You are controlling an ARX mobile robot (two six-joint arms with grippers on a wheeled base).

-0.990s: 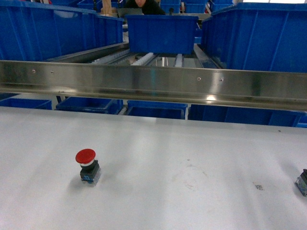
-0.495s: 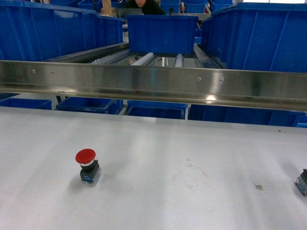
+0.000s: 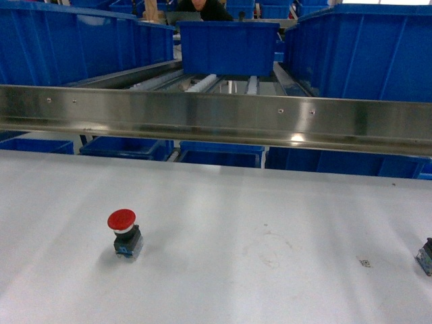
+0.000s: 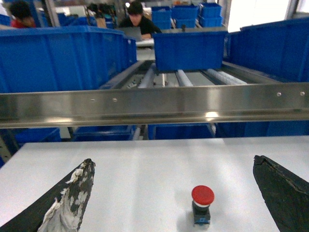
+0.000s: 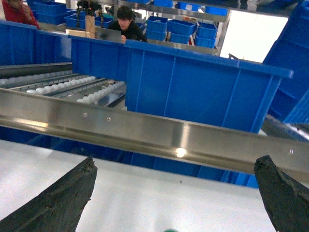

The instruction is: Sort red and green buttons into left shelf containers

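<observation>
Cut off at the edges
My second button (image 3: 426,256) is clipped by the head view's right border — only a green sliver (image 5: 170,230) shows below my right wrist.

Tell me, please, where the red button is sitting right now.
The red button stands upright on the white table, left of centre in the head view, in front of the steel rail; in the left wrist view it sits between the open left gripper fingers.

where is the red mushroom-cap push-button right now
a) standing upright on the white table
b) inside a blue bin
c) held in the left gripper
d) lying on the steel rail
a: the red mushroom-cap push-button stands cap-up on the white table, ahead of the open left gripper, touched by nothing.
</observation>
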